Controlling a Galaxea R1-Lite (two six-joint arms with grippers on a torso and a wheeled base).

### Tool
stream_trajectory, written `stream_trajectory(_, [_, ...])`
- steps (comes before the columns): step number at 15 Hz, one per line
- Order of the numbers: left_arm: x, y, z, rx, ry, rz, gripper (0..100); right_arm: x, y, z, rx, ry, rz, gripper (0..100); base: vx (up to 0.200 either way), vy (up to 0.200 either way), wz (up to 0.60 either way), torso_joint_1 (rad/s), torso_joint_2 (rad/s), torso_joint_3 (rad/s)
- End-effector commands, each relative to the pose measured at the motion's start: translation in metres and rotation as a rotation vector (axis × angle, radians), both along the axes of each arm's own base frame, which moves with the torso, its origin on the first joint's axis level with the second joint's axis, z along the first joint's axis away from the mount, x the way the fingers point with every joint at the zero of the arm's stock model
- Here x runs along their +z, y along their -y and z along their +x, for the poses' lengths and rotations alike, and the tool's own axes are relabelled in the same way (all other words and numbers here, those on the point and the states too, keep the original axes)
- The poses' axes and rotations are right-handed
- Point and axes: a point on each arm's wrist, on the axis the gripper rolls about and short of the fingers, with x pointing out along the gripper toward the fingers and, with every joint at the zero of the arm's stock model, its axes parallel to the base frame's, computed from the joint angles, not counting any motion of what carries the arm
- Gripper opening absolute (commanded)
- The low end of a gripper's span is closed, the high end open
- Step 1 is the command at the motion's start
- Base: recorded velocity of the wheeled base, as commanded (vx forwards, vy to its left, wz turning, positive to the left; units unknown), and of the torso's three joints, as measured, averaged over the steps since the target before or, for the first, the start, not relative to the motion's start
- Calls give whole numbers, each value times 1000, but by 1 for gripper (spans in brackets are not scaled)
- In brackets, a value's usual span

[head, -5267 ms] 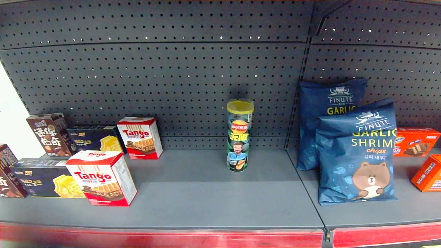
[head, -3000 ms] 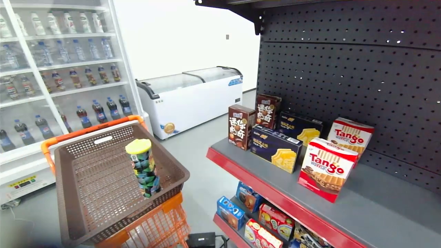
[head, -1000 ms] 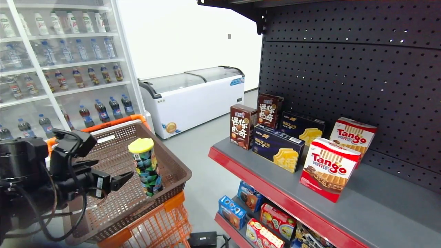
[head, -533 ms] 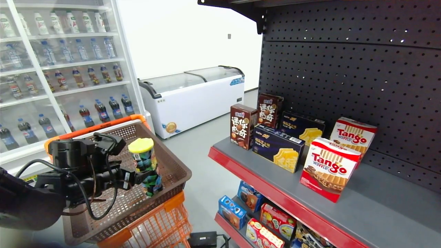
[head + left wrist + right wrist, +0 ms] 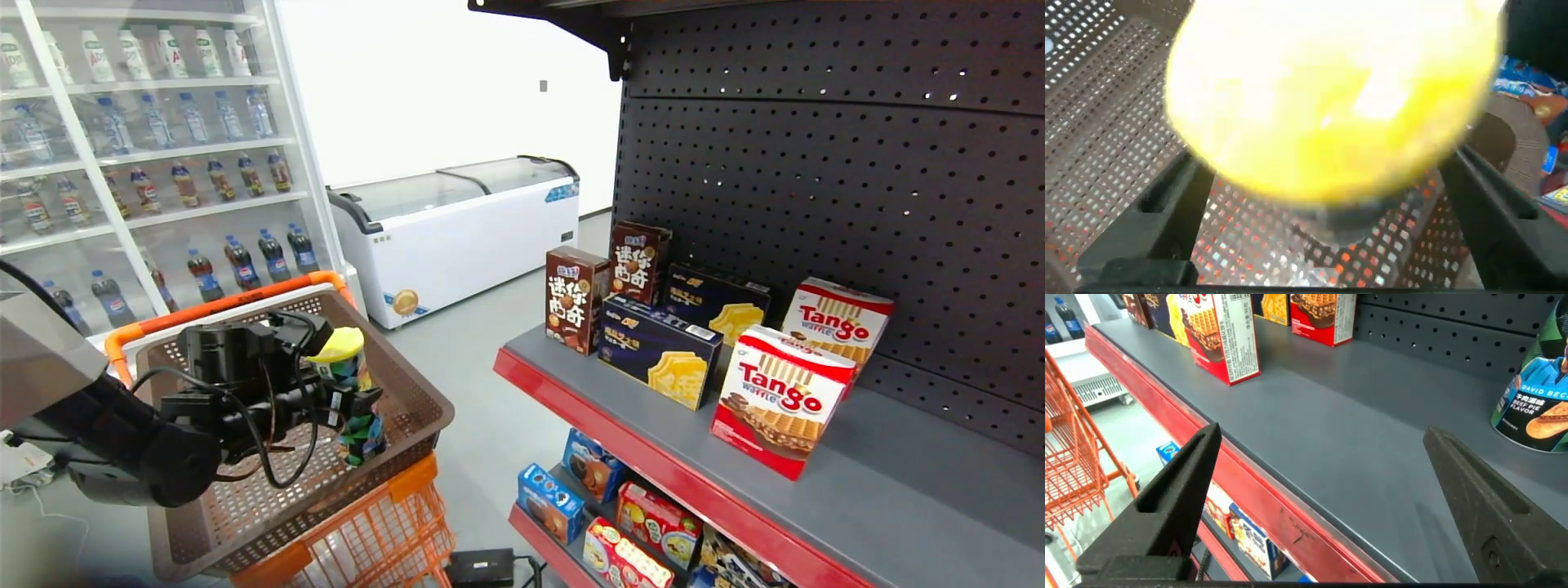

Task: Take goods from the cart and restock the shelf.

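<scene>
A chip can with a yellow lid stands upright in the brown basket on the orange cart. My left gripper is open, with a finger on each side of the can's middle. In the left wrist view the yellow lid sits between the two black fingers of the left gripper, which stand apart from it. My right gripper hangs open and empty over the grey shelf, where a second chip can stands.
The shelf board with a red front edge carries brown, dark blue and red-white snack boxes at its left end; bare board lies to their right. A lower shelf holds more boxes. A drinks fridge and a chest freezer stand behind the cart.
The head camera swung from the shelf to the cart. Then my left arm came in from the left, and its open fingers now straddle the can.
</scene>
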Motion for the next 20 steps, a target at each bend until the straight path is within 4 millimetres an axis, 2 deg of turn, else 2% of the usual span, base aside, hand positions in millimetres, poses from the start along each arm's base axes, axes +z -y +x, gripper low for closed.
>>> stream_trajectory(1, [-12,0,8,0,-17,2,100,0,0,0,0,-1,0,100,0,0,0,0,0,0])
stream_trajectory(8, [-25,0,28,4,1,4,100,0,0,0,0,-1,0,100,0,0,0,0,0,0])
stream_trajectory(9, [-25,0,29,4,7,4,0,0,0,0,0,-1,0,100,0,0,0,0,0,0])
stream_trajectory(12, [-19,3,32,-20,55,44,0,0,0,0,0,-1,0,100,0,0,0,0,0,0])
stream_trajectory(15, [-7,16,40,-70,85,67,0,0,0,0,0,-1,0,100,0,0,0,0,0,0])
stream_trajectory(18, [26,30,33,-137,106,52,0,0,0,0,0,-1,0,100,0,0,0,0,0,0])
stream_trajectory(20, [59,39,27,-159,172,35,0,0,0,0,0,-1,0,100,0,0,0,0,0,0])
